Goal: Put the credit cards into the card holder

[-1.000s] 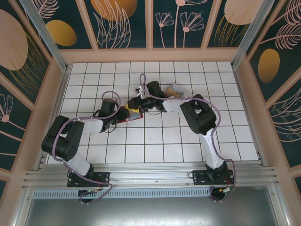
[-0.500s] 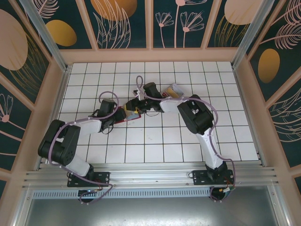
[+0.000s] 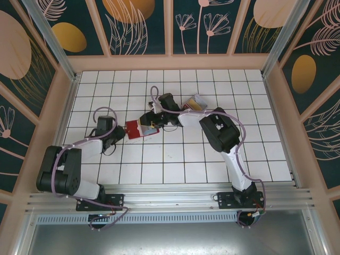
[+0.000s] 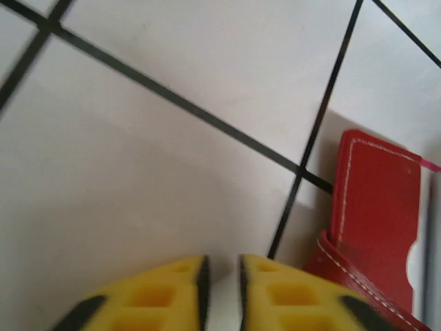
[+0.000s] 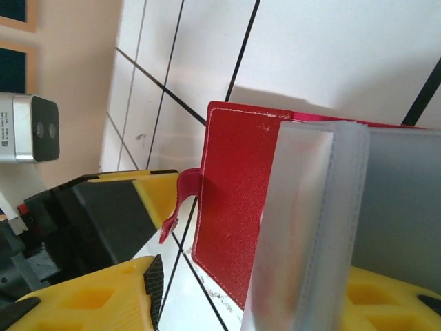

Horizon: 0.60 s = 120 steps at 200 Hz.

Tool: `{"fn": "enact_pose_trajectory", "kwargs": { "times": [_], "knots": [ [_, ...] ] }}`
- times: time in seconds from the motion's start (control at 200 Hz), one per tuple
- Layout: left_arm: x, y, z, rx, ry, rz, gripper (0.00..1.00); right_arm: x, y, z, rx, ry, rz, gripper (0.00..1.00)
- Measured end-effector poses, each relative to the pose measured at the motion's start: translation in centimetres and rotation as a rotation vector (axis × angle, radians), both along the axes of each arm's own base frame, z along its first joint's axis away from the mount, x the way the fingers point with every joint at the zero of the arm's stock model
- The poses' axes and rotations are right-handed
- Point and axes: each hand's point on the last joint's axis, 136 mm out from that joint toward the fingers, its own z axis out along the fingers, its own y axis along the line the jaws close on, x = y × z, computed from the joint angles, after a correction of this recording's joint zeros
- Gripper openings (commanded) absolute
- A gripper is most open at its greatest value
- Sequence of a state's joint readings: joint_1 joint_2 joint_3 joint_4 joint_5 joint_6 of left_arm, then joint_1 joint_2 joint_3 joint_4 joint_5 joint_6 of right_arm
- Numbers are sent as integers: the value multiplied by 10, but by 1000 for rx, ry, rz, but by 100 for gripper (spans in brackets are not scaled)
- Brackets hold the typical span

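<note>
Left wrist: left jaws almost pressed together, empty, beside the wallet (image 4: 375, 207). Its clear sleeves (image 5: 310, 227) sit between the spread right jaws.

The red card holder (image 5: 231, 207) gapes open, showing clear sleeves (image 5: 310, 227).

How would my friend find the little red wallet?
Start at the white tiled table and look just left of its middle. The small red leather-like folding wallet lies there on the tiles. It is red, while the clear plastic box farther back right is see-through.
</note>
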<state>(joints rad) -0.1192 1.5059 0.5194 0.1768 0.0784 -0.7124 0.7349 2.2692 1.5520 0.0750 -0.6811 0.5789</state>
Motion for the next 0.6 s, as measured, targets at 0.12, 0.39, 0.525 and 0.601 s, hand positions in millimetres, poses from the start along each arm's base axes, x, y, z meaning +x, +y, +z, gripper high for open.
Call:
{"fn": "enact_pose_trajectory", "kwargs": {
  "times": [0.12, 0.39, 0.525, 0.601],
  "knots": [
    [7, -2, -2, -34, -16, -3, 8, -7, 8, -2, -56, -15, 17, 55],
    [16, -8, -1, -78, -43, -20, 7, -21, 35, -9, -72, -32, 89, 55],
    [18, -10, -1, -87, -49, -28, 8, -22, 37, -10, -74, -27, 102, 55],
    [19, -11, -1, -92, -50, -31, 9, -21, 37, -11, -82, -31, 102, 55]
  ]
}}
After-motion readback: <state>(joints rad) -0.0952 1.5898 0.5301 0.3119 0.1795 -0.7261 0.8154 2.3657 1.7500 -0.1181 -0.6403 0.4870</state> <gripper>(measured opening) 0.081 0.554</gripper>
